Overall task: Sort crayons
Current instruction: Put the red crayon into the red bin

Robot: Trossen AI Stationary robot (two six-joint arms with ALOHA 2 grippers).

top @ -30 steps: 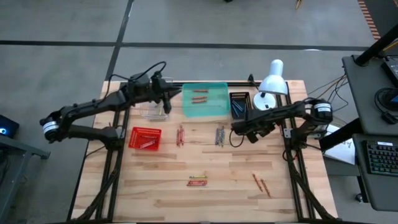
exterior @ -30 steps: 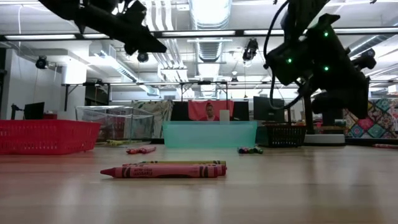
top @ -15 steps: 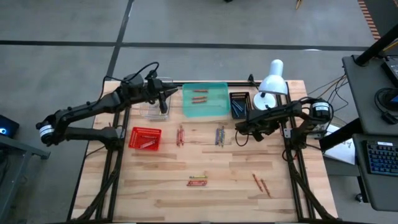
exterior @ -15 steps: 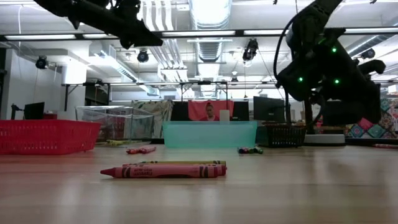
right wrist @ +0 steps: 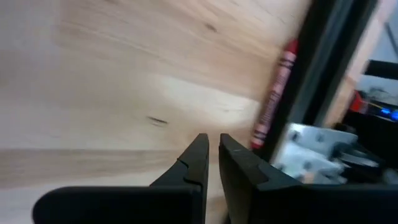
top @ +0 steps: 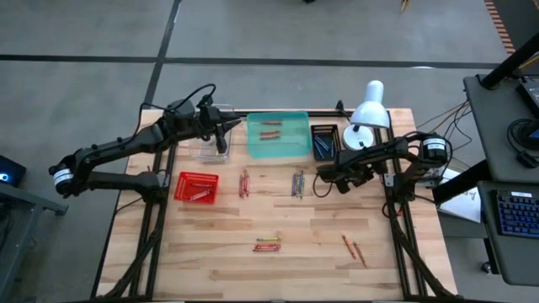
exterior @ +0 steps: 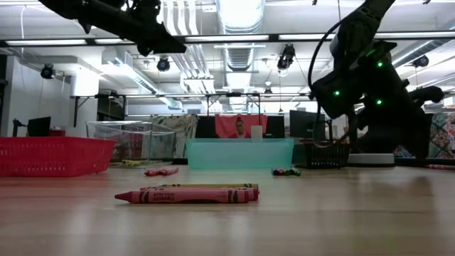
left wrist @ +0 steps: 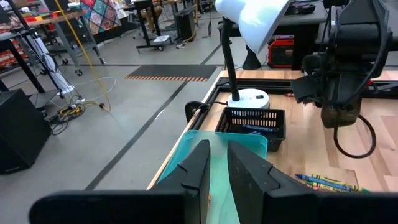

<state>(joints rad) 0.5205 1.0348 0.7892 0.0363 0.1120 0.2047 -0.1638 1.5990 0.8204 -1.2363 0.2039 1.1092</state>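
Roughly halfway — some crayons (top: 270,129) binned between both grippers, several groups loose on table (top: 202,252). Left gripper (top: 223,140) & right gripper (top: 322,174): fingers near-pressed together, empty — loose ones lie nearer right gripper.

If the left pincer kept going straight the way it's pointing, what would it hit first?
Most likely the teal tray: the left pincer aims along it in the left wrist view, with the black basket beyond. Depth is unclear, so it might pass above.

Bright overhead ceiling lights (exterior: 242,14), soft shadows, right wrist view blurred
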